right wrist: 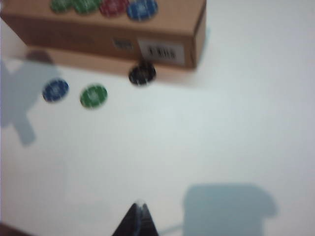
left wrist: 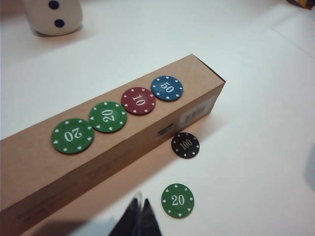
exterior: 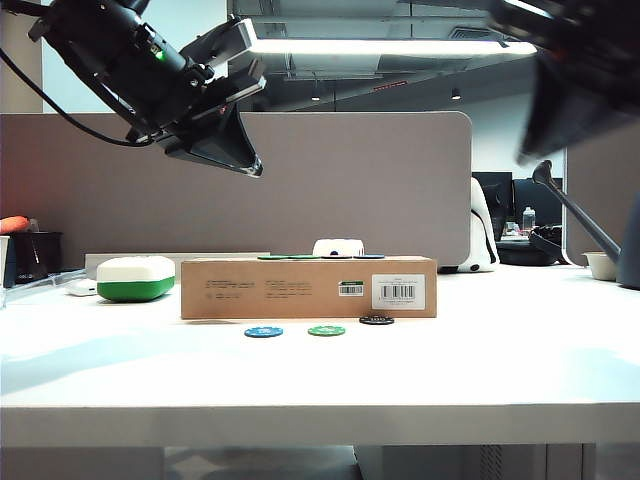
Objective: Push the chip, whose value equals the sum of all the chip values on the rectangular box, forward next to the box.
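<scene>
The long brown rectangular box (exterior: 308,287) lies across the middle of the table. On its top (left wrist: 44,157) sit two green 20 chips (left wrist: 73,135), a red 10 chip (left wrist: 138,101) and a blue 50 chip (left wrist: 167,88). The black chip (left wrist: 185,145), printed 100, lies close against the box's front face near the barcode label (exterior: 398,292). My left gripper (left wrist: 139,204) is shut and empty, held high above the table's left (exterior: 250,165). My right gripper (right wrist: 139,206) is shut and empty too, raised at the upper right (exterior: 545,120) and blurred.
A loose green 20 chip (left wrist: 177,200) and a blue chip (exterior: 263,331) lie in front of the box, left of the black one. A white-and-green rounded case (exterior: 136,278) stands left of the box. A grey partition (exterior: 380,190) runs behind the table.
</scene>
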Motion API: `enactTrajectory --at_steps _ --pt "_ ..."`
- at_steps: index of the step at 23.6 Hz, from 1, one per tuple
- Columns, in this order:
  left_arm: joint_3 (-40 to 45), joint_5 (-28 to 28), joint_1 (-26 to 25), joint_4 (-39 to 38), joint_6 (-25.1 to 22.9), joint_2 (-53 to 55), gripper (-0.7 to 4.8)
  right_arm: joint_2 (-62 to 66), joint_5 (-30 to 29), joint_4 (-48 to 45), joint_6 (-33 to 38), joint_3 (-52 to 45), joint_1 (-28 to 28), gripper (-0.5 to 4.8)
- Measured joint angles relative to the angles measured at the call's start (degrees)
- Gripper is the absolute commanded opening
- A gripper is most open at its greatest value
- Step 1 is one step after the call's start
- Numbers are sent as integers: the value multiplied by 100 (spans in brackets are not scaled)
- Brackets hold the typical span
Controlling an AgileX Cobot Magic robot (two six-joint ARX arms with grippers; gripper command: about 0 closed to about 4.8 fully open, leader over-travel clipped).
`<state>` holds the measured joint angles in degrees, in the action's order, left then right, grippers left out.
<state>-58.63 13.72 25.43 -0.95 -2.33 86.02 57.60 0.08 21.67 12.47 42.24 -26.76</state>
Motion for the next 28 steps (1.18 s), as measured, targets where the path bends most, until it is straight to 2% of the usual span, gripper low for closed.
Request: enactTrajectory --at_steps 5,10,15,16,23,28 --pt "0 2 -2 -2 0 0 -5 -872 2 -72 603 -1126 0 -5" --pt "0 2 0 -2 0 0 -5 -1117 48 -341 634 -1725 0 -5" --pt "0 2 0 -2 0 0 -5 -1161 1209 -522 564 -2173 0 -5" --pt "0 2 0 -2 0 0 -5 -1161 1285 -518 564 -2175 4 -5" --pt "0 2 0 -2 0 0 -5 -1252 920 -1294 323 -2173 0 -5" --pt "0 2 -2 -4 0 0 -5 -1250 1126 -1947 109 -2173 0 -5"
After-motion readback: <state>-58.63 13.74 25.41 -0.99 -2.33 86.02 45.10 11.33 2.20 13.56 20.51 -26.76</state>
